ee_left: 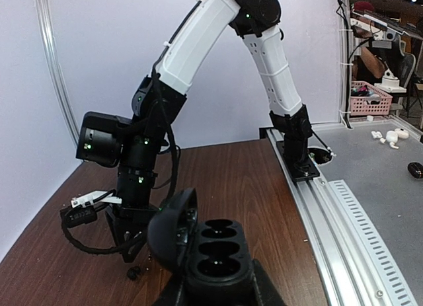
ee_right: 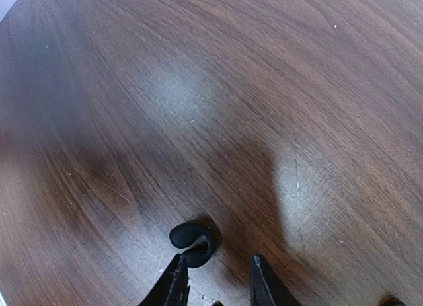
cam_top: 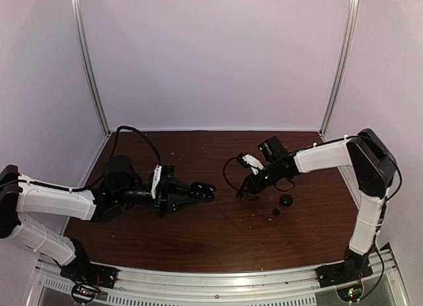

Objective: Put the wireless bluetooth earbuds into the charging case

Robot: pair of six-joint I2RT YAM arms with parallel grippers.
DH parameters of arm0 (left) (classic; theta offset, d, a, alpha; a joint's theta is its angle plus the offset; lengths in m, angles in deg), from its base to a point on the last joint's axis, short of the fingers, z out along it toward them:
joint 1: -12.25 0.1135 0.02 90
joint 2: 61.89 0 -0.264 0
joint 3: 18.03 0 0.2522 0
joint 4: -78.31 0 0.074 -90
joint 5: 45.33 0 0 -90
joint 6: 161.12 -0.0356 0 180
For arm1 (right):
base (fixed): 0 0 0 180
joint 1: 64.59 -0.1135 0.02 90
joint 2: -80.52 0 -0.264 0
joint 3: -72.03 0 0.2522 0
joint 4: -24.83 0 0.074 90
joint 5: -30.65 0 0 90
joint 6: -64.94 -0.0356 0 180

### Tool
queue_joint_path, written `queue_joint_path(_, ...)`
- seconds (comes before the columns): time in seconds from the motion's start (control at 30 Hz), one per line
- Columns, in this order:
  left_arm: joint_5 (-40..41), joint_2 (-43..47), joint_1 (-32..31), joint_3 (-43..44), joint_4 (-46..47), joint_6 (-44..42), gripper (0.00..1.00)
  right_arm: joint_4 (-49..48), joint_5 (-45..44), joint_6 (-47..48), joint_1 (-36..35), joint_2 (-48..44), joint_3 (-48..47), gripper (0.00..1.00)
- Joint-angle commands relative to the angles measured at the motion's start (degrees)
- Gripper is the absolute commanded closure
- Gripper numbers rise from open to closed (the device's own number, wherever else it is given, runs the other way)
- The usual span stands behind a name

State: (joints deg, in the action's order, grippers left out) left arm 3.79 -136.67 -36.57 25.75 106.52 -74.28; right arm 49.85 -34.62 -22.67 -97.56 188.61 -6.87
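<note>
**Bud sits off-centre, against one finger of the right claw**

The small black comma-shaped earbud (ee_right: 193, 243) lies flat on the dark brown wooden table (ee_right: 198, 88), right at the tip of the right claw (ee_right: 218, 260). It is not in the gap. In the wrist view it sits ahead of the left-hand finger and seems to touch that fingertip. Its rounded body is further out and to the left, and its thin end curls back toward the finger. Its long axis therefore runs slantwise to the line along which the fingers close.

Your right claw is partly open and holds nothing; only bare wood shows between the fingers. If you close from here, I judge the bud would be nudged aside, not pinched. Shift the claw toward that left-hand finger's side and a little forward, so that the body sits between the pads.

The open black plastic charging case (ee_left: 218, 253) is clamped in the left claw (ee_left: 221, 289), which is shut on it, well apart to the left. Its recesses face up and its lid stands open. The right arm is plainly the nearer one to the bud.

A smaller black piece (cam_top: 275, 212) and a rounder black piece (cam_top: 285, 200) lie close together nearer the right arm's base. You cannot tell from here which is the second bud.
</note>
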Motion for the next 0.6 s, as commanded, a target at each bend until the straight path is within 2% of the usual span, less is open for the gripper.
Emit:
queue_joint_path(0.0, 0.29, 1.28, -0.23, 0.88, 1.64, -0.53, 1.0, -0.7, -1.1, 0.24, -0.42, 1.68, -1.63, 0.67)
queue_joint_path(0.57, 0.72, 1.24, -0.23, 1.13, 1.19, -0.53, 1.0, -0.85, -0.54, 1.33, -1.92, 3.96, -1.34, 0.68)
